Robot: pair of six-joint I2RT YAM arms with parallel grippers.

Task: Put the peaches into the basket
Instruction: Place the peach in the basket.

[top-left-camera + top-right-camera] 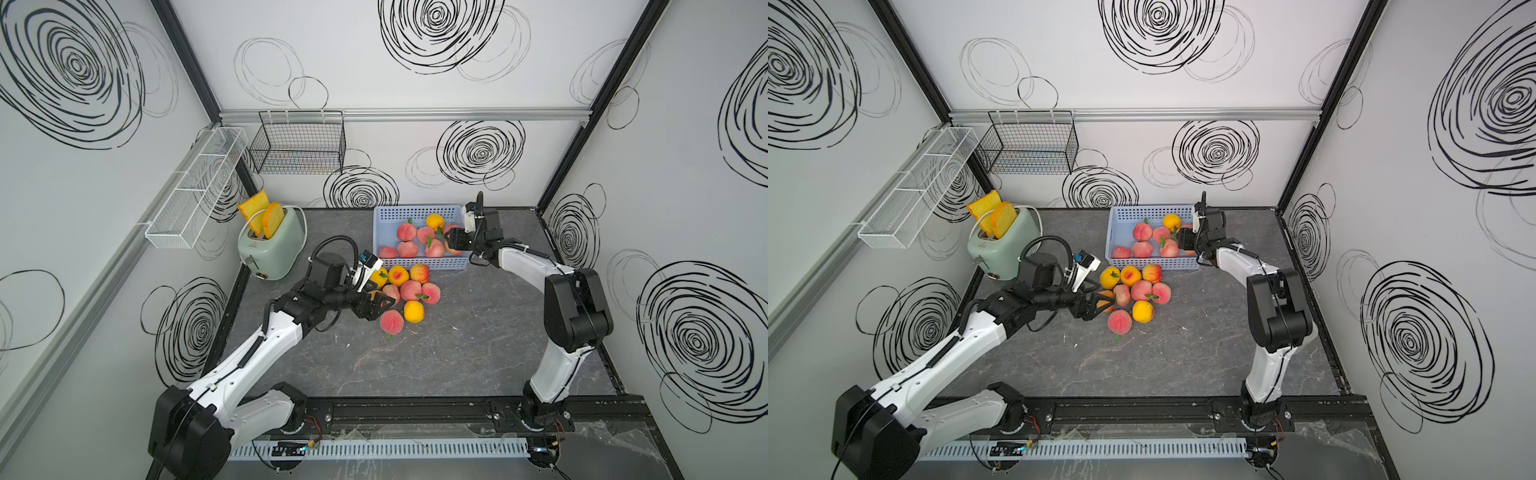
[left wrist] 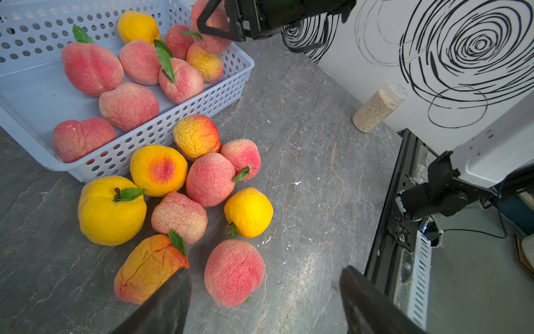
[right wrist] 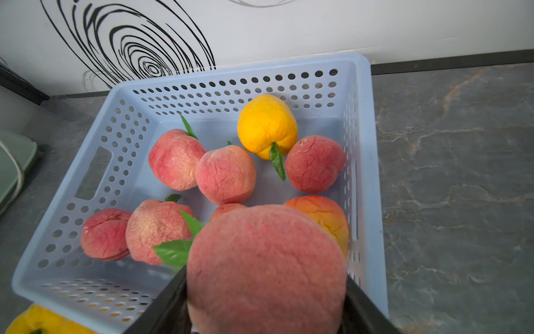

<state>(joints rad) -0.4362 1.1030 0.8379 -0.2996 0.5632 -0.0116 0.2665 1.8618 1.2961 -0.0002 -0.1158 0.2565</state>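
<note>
Getting about halfway: right hand (image 1: 453,243) clamped on a pink peach (image 3: 265,269) above the basket (image 1: 415,264), left hand (image 1: 376,308) spread apart by the leftover peaches (image 1: 410,289) on the table (image 1: 457,353), basket's 6 o'clock.

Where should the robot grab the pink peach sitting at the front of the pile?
Take the pink peach across its widest, round middle, coming down from above: it sits at the edge of the pile, just ahead of the open left hand.
</note>
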